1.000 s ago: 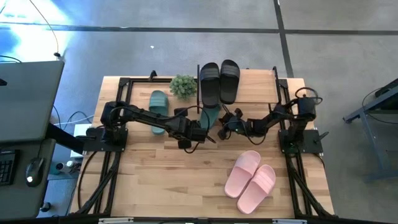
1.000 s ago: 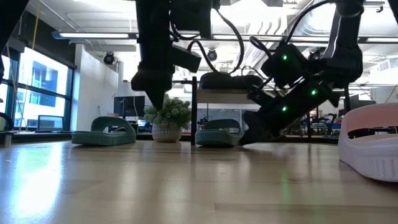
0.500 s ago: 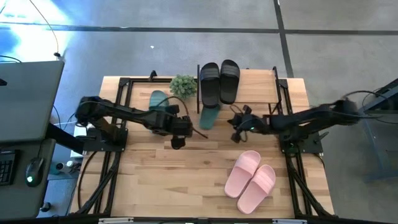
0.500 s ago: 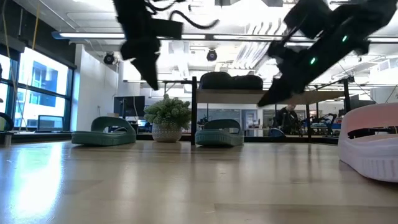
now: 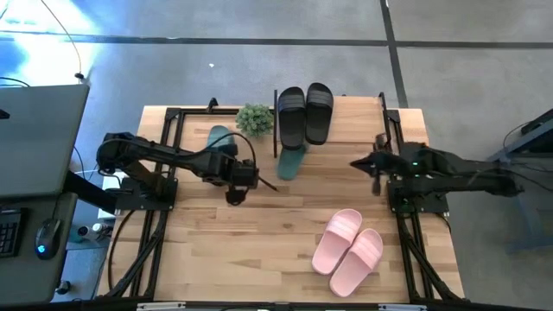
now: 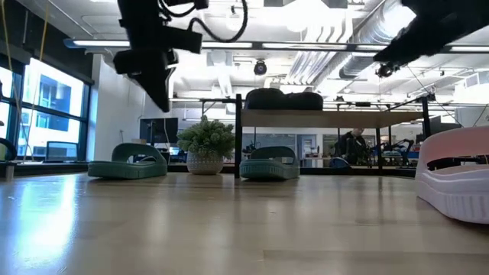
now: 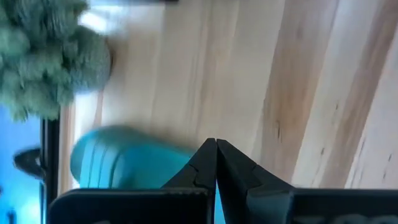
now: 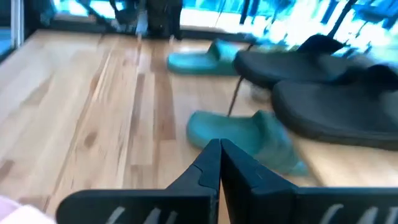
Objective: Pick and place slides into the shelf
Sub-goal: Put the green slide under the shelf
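Observation:
The black pair (image 5: pixel 304 112) lies on top of the shelf (image 5: pixel 356 121) at the table's far side. One teal slide (image 5: pixel 291 161) lies on the table with its far end under the shelf's left end. The other teal slide (image 5: pixel 219 138) lies left of the plant, partly hidden by my left arm. The pink pair (image 5: pixel 350 250) rests on the table at the near right. My left gripper (image 5: pixel 270 184) hangs shut above the table, near-left of the teal slide at the shelf. My right gripper (image 5: pixel 354 162) hovers shut, raised high toward the right edge.
A small potted plant (image 5: pixel 255 119) stands between the two teal slides, beside the shelf's left post. Black frame rails run along the table's left and right sides. Bare wood lies in the middle and near left of the table (image 5: pixel 225 250).
My right gripper has risen high and drawn back from the teal slide at the shelf toward the table's right edge, tipping closer to level. My left gripper has lifted and drawn back toward the left edge. The teal slide stays put, partly under the shelf.

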You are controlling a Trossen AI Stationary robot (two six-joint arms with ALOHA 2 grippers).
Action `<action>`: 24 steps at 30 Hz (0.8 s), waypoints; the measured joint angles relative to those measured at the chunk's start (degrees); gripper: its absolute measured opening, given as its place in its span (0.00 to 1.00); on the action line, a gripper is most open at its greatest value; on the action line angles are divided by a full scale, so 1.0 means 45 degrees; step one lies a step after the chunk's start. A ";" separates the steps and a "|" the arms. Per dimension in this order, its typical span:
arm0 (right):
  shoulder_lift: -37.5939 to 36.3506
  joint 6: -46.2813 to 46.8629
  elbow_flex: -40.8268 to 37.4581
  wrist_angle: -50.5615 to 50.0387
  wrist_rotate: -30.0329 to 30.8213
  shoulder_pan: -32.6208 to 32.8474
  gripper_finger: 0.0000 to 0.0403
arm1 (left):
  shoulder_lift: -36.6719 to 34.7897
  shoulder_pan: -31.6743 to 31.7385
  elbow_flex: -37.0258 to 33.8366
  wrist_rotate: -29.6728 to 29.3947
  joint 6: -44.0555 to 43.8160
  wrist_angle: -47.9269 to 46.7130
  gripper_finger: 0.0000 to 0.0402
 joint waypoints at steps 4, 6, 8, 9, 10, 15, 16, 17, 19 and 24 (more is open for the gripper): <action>-0.1724 0.0000 0.0021 -0.0176 0.0200 -0.0001 0.00 | 0.0000 0.0736 0.0000 -0.0263 -0.0775 -0.0948 0.00; -0.2306 0.0000 0.0024 -0.0288 0.0297 -0.0001 0.00 | 0.0000 0.1014 0.0000 -0.0527 -0.0920 -0.1101 0.00; -0.2678 0.0220 0.0024 -0.0406 0.0377 -0.0010 0.00 | 0.0000 0.1288 0.0000 -0.0638 -0.0892 -0.1121 0.00; -0.2807 0.0390 0.0024 -0.0515 0.0437 -0.0011 0.00 | 0.0000 0.1399 0.0000 -0.0666 -0.0836 -0.1130 0.00; -0.2848 0.0504 0.0024 -0.0538 0.0496 -0.0011 0.00 | 0.0000 0.1492 0.0000 -0.0663 -0.0784 -0.1149 0.00; -0.2768 0.0676 0.0024 -0.0563 0.1095 -0.0011 0.00 | 0.0001 0.1958 -0.0171 -0.0733 -0.0209 -0.1361 0.00; -0.2726 0.0711 0.0024 -0.0584 0.1189 -0.0011 0.00 | 0.0005 0.2060 -0.0313 -0.0758 -0.0136 -0.1390 0.00; -0.2674 0.0734 0.0024 -0.0577 0.1266 -0.0011 0.00 | 0.0010 0.2182 -0.0457 -0.0760 -0.0124 -0.1406 0.00; -0.2565 0.0767 0.0024 -0.0574 0.1295 -0.0011 0.00 | 0.0010 0.2476 -0.0819 -0.0820 -0.0108 -0.1355 0.00; -0.2276 0.0771 0.0024 -0.0577 0.1307 -0.0008 0.00 | 0.0010 0.3136 -0.1816 -0.1318 0.0107 -0.0871 0.00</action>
